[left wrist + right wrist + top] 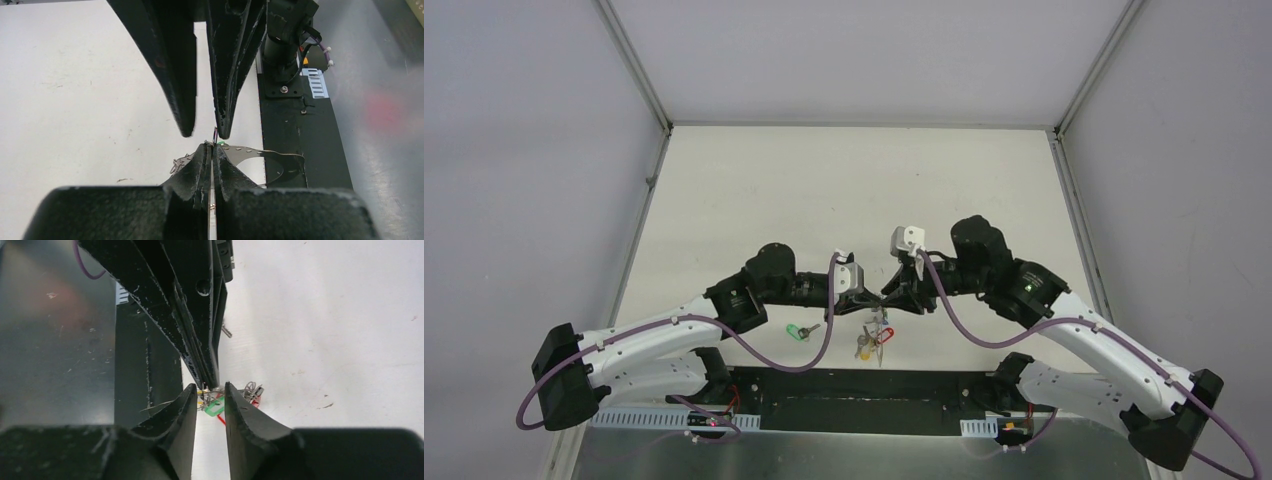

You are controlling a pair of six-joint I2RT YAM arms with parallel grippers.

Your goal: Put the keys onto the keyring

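1. We see the two arms meeting tip to tip over the near middle of the white counter (844,190).
2. The left claw (212,150) is squeezed fully together. A thin strip of metal runs up between its pads, which we take to be the wire of the keyring (876,326).
3. The right claw (210,390) faces it head-on with its fingers a little apart. We see a narrow gap between them and nothing clamped there.
4. In the left wrist view, a short bit of wire pokes up from the left claw's tips, just beside one right fingertip (222,131). We cannot tell whether they touch.
5. From above, the keyring hangs just below the meeting point, with a bunch of small keys dangling from it. A red tag (885,336) shows among them.
6. The green-tagged key (799,330) lies on the counter by itself, to the left of the bunch and apart from it, close under the left arm.
7. We cannot pick out a blue-tagged key with any certainty.
8. A black base plate (854,385) runs along the near edge between the arm mounts.
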